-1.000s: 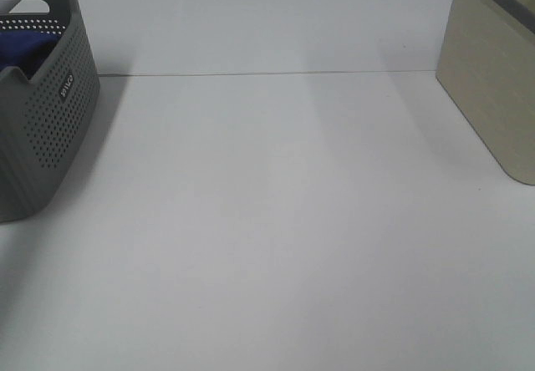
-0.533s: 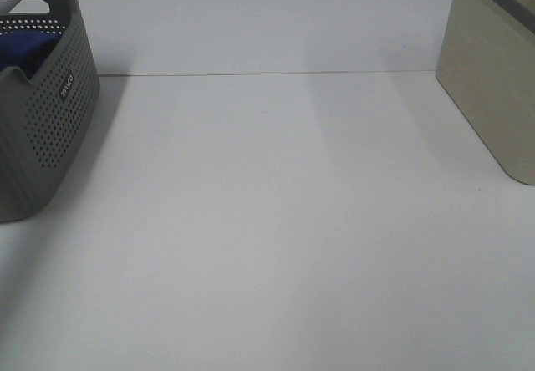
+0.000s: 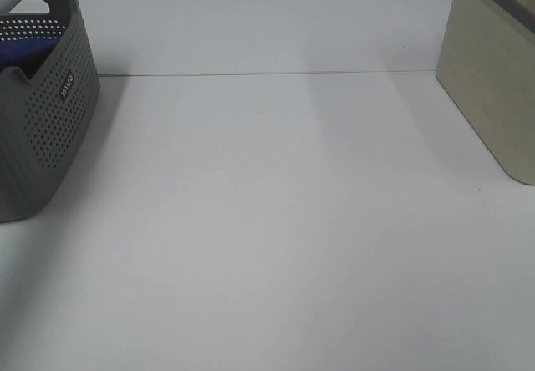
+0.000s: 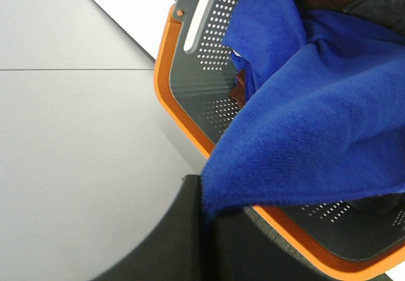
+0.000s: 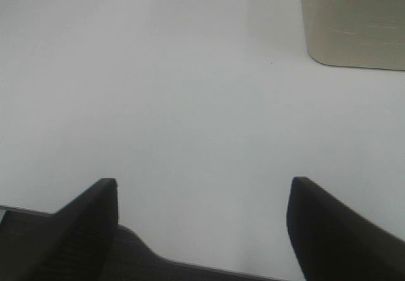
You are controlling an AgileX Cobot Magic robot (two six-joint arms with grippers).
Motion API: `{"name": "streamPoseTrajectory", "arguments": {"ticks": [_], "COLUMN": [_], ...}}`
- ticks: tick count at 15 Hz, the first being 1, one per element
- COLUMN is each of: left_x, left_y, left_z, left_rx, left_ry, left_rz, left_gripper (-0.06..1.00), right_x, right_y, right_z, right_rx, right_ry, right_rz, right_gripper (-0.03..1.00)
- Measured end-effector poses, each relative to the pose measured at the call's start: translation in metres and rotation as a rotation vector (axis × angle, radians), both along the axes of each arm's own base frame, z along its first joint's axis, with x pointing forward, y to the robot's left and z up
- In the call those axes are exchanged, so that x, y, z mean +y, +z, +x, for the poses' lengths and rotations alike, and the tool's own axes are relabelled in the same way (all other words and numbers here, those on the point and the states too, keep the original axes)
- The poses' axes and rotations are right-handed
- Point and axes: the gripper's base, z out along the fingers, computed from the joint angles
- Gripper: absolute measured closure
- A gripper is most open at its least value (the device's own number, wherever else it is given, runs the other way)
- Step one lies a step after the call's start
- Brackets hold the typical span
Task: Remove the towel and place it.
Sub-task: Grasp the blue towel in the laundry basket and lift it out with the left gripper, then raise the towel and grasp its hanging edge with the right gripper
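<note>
The royal-blue plush towel (image 4: 316, 123) hangs over the inside of a grey perforated basket (image 4: 215, 15) with an orange rim. My left gripper (image 4: 207, 197) is shut on the towel's lower edge, its dark fingers (image 4: 177, 230) pinched together just outside the basket rim. In the exterior high view only a patch of the towel (image 3: 25, 55) shows inside the basket (image 3: 50, 120) at the far left, and neither arm is in that view. My right gripper (image 5: 202, 189) stands open above bare white table with nothing between its fingers.
A beige box (image 3: 493, 78) stands at the back right of the white table (image 3: 276, 221); in the right wrist view the beige box (image 5: 354, 21) lies ahead of the open gripper. A seam (image 3: 267, 73) crosses the table at the back.
The blue patch seen inside the basket in the exterior high view has shifted and sits a little lower. My left gripper has moved up.
</note>
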Motion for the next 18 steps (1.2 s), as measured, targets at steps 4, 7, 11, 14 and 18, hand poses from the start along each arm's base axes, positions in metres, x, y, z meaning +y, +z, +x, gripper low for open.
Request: {"name": "streamPoseTrajectory", "arguments": {"ticks": [4,7,11,14,18], "left_x": [-0.034,-0.086,-0.152,-0.178,-0.211], "left_y": [0.028,0.042,0.046,0.037,0.034], "left_z": [-0.017,-0.018,-0.020,-0.012,-0.021], "left_rx": [-0.160,-0.312,-0.443,-0.464,-0.476], "left_ry": [-0.086,-0.218,-0.340,-0.336,-0.336], "left_rz": [0.006,0.035,-0.064,-0.127,-0.307], "left_gripper": [0.94,0.94,0.94,0.94,0.94], "right_x": [0.015,0.025,0.032,0.038,0.047], "right_y": [0.012,0.022,0.033,0.035,0.032], "right_z": [0.007,0.026,0.062,0.085,0.131], "right_rx": [-0.056,-0.076,-0.140,-0.147,-0.185], "right_ry": [0.171,0.306,0.401,0.465,0.562], "right_rz": [0.058,0.067,0.093,0.138,0.254], "right_gripper": [0.24,0.24,0.24,0.24,0.24]}}
